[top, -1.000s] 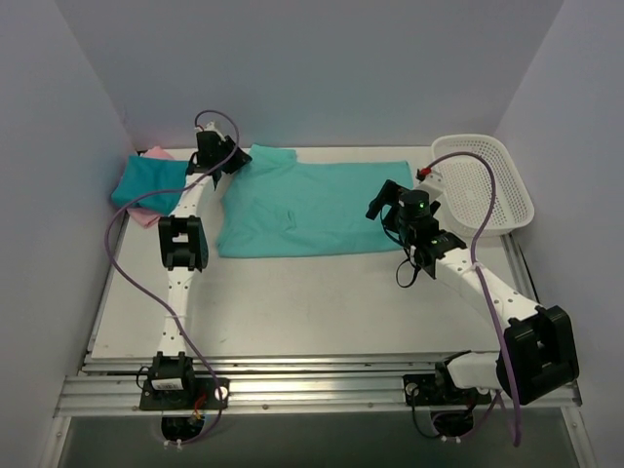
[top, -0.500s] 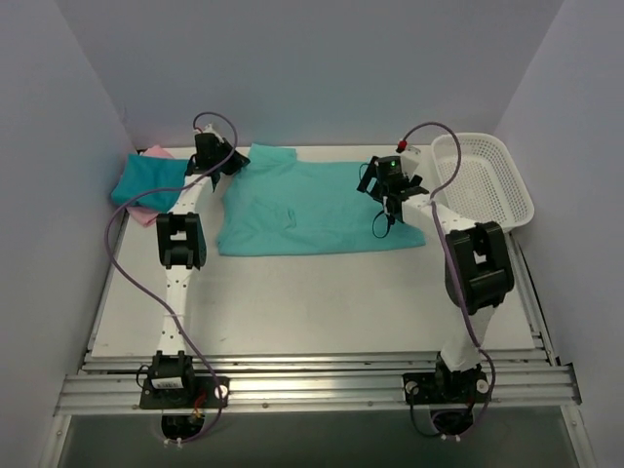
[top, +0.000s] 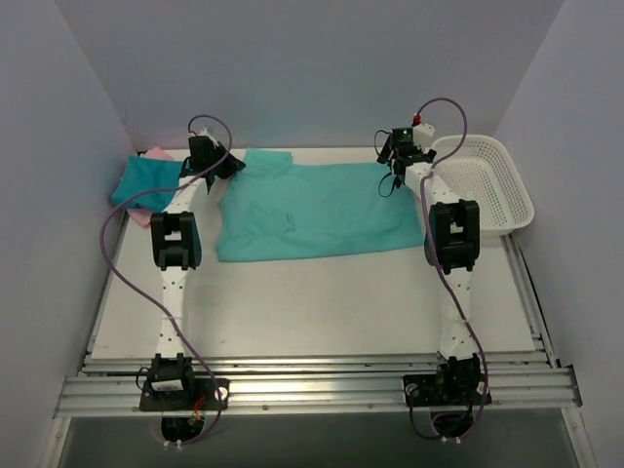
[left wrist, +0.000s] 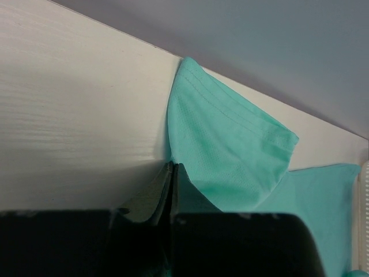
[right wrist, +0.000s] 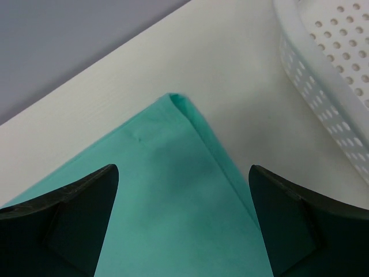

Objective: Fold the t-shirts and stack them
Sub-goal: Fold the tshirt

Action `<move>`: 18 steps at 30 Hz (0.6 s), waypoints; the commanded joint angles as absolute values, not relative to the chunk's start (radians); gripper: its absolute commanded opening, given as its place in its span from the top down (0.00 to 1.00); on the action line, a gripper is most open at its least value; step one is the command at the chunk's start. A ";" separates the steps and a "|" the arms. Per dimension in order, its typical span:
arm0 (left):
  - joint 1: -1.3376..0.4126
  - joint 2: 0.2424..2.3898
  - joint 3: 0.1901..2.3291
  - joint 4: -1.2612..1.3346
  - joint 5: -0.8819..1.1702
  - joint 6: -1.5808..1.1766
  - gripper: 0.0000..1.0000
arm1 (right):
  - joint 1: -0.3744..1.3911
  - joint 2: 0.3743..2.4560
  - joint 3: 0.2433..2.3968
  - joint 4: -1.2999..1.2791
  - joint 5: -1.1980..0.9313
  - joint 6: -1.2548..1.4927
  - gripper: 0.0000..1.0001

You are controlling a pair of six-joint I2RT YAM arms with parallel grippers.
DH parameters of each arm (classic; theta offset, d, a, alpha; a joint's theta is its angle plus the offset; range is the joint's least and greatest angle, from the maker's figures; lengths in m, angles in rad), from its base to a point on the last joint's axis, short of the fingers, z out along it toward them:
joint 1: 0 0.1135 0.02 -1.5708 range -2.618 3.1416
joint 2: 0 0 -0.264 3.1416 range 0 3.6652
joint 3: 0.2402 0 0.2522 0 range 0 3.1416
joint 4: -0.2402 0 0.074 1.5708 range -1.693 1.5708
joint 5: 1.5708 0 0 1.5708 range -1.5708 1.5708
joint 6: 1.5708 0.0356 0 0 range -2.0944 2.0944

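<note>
A light teal-green t-shirt [top: 312, 210] lies spread flat across the back of the table. My left gripper [top: 222, 162] is at its far left sleeve [left wrist: 225, 150]. Its jaws are shut, with the tips [left wrist: 171, 166] pinched on the sleeve's edge. My right gripper [top: 393, 166] hovers over the shirt's far right corner [right wrist: 179, 101]. It is open, and only flat cloth shows between its fingers [right wrist: 183, 173]. A folded darker teal-blue t-shirt [top: 146, 181] rests on a pink t-shirt [top: 146, 216] at the far left.
A white mesh basket [top: 487, 185] stands at the back right, close to the right gripper; its wall [right wrist: 323, 75] shows in the right wrist view. Walls close in the table at the back and on both sides.
The right arm swung from the shirt's right side up to its far right corner, still open. The left jaws closed at the sleeve edge.
</note>
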State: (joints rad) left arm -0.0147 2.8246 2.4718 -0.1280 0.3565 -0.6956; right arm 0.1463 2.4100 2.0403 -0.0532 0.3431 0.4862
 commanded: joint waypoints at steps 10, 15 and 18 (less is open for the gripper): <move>-0.005 2.830 2.467 -0.137 0.367 -0.687 0.98 | 0.066 2.612 2.213 0.012 0.236 0.486 0.09; -0.005 2.833 2.470 -0.137 0.370 -0.689 0.98 | 0.064 2.686 2.296 0.026 0.196 0.498 0.09; -0.005 2.835 2.471 -0.135 0.371 -0.690 0.98 | 0.069 2.714 2.325 0.046 0.169 0.518 0.09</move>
